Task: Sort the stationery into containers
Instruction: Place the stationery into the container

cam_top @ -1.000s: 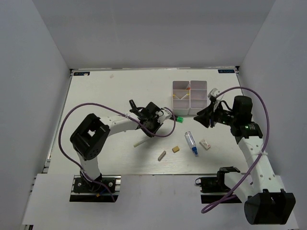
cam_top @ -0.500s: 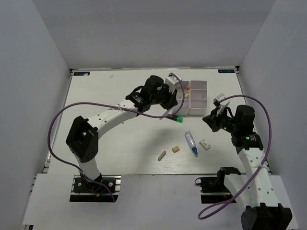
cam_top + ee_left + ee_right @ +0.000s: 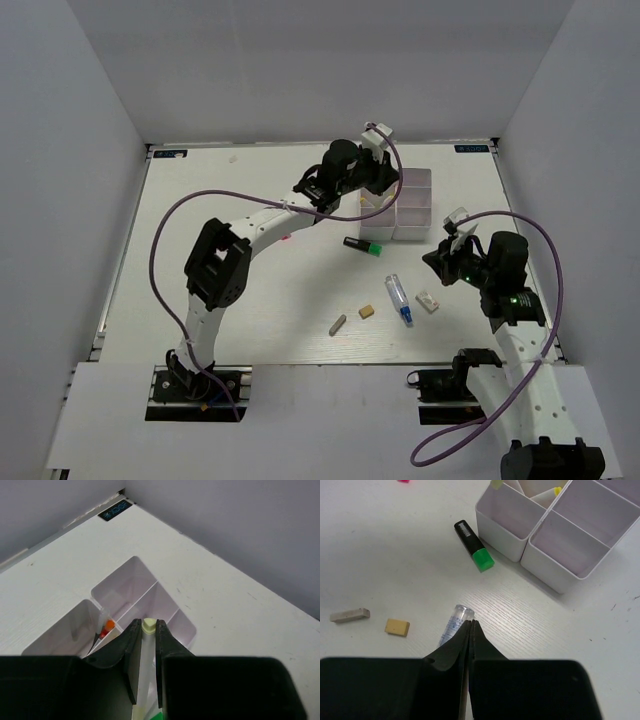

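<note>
My left gripper (image 3: 378, 185) is shut on the pale stick (image 3: 148, 626) and holds it over the left side of the white six-compartment box (image 3: 415, 210); the box also shows in the left wrist view (image 3: 131, 575). My right gripper (image 3: 433, 257) is shut and empty, hovering right of the box; in the right wrist view its tips (image 3: 471, 625) sit above the blue-tipped clear tube (image 3: 454, 622). On the table lie a green-ended black marker (image 3: 363, 245), the clear tube (image 3: 399, 299), a tan eraser (image 3: 367, 311), a grey eraser (image 3: 338, 324) and a white eraser (image 3: 428, 301).
One compartment holds an orange-tipped item (image 3: 107, 626), and yellow-tipped pieces (image 3: 555, 490) show in another. A small pink item (image 3: 285, 237) lies left of the marker. Grey walls close in the table's back and sides. Purple cables loop off both arms.
My left arm has swung from the table's middle up and back to the box, carrying the pale stick. My right gripper has drawn back slightly to the right.
</note>
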Controlling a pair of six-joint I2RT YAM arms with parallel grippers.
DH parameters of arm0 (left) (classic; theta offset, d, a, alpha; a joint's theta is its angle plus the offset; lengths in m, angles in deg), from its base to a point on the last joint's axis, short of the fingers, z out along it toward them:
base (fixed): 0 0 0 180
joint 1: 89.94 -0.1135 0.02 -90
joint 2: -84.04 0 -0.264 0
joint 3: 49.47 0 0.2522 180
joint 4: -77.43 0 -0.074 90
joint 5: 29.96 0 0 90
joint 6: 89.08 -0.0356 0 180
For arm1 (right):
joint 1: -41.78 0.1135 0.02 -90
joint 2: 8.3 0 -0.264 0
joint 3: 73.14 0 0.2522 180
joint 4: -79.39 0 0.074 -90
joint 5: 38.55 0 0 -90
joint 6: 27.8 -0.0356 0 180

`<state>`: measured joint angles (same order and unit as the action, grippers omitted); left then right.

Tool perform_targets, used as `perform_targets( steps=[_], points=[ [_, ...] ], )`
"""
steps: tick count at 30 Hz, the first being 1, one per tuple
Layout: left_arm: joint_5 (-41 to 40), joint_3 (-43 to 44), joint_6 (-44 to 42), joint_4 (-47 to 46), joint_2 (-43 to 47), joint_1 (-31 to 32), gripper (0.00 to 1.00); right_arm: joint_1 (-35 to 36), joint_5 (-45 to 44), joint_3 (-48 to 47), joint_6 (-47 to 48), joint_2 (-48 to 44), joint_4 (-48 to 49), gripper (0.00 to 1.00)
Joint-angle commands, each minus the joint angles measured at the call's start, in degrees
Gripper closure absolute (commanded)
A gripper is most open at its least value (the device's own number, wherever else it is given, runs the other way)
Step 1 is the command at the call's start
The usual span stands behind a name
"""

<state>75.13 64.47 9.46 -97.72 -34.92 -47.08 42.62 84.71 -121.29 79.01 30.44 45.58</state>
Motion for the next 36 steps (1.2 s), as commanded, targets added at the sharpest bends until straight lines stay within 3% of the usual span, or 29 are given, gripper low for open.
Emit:
perform_targets(
  steps=[1,19,25,31,32,35,36],
  points=[
    [-2.87,3.00,1.57,-4.98,-0.74,-0.92,1.00,-0.14,-0.30,0.82,-0.12,-1.21,0.28,1.00],
    [-2.35,2.30,4.22,-13.06,-4.44,-1.98,1.00,-1.98,0.41,2.49,-1.00,-2.27,0.63,1.00],
    [-8.84,5.29,-0.52,-8.32,-7.69,-1.98,1.00,-1.90,0.58,2.22,-1.00,-2.09,0.54,1.00],
    [-10.08,6.34,-1.77,-6.13,-8.92,-1.98,1.00,-1.90,0.93,2.22,-0.73,-1.92,0.89,1.00],
    [-10.08,6.34,-1.77,-5.51,-8.92,-1.98,0.96,-1.90,0.93,2.22,-0.73,-1.83,0.81,0.99],
    [-9.56,4.42,-1.77,-6.73,-8.14,-1.98,0.70,-1.90,1.11,2.22,-0.82,-1.74,1.07,0.66],
    [-9.56,3.89,-1.16,-7.26,-8.13,-1.98,0.51,-1.90,1.37,2.40,-0.65,-1.74,1.16,0.53]
  ],
)
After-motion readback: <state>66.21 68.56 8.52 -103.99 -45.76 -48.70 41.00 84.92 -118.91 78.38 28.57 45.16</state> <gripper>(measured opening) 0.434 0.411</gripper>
